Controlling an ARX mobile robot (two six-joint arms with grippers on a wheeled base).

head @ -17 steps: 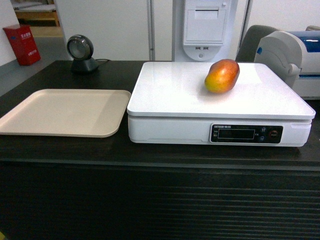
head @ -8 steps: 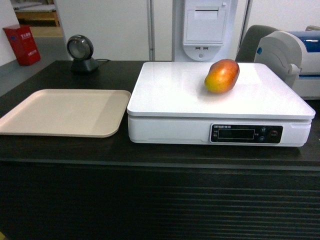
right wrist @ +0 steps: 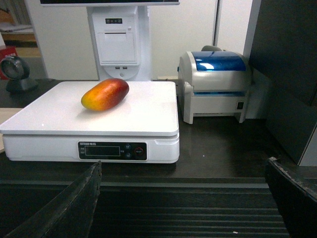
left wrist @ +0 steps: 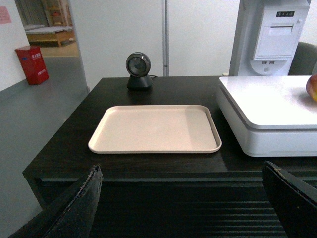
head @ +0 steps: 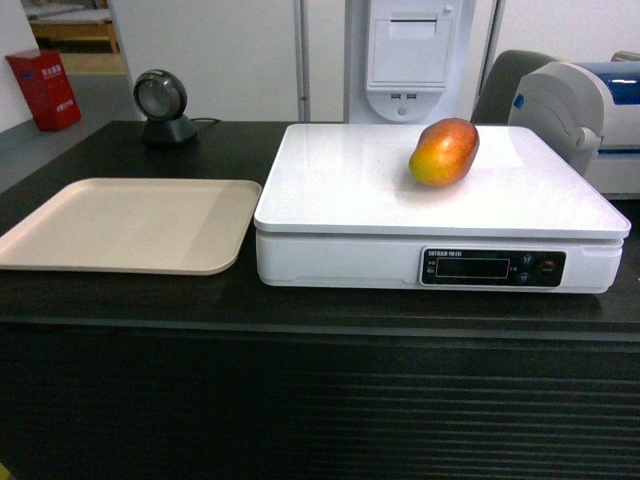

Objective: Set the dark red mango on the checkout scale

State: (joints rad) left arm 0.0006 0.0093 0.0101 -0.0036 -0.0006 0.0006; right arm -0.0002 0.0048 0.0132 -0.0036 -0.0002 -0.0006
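Observation:
The dark red mango (head: 444,151) lies on its side on the white scale (head: 350,190), toward the back right of the platter; it also shows in the right wrist view as the mango (right wrist: 105,93) on the scale (right wrist: 138,116). The scale stands on the black checkout counter (head: 300,310). My left gripper (left wrist: 181,198) hangs open in front of the counter's ribbed front, below the tray, holding nothing. My right gripper (right wrist: 183,198) is open too, low before the counter, right of the scale's display. Neither gripper appears in the head view.
A beige tray (head: 130,222) lies left of the scale. A round black scanner (head: 163,108) stands at the back left. A white and blue printer (right wrist: 215,84) sits right of the scale. A white terminal (head: 410,60) rises behind it.

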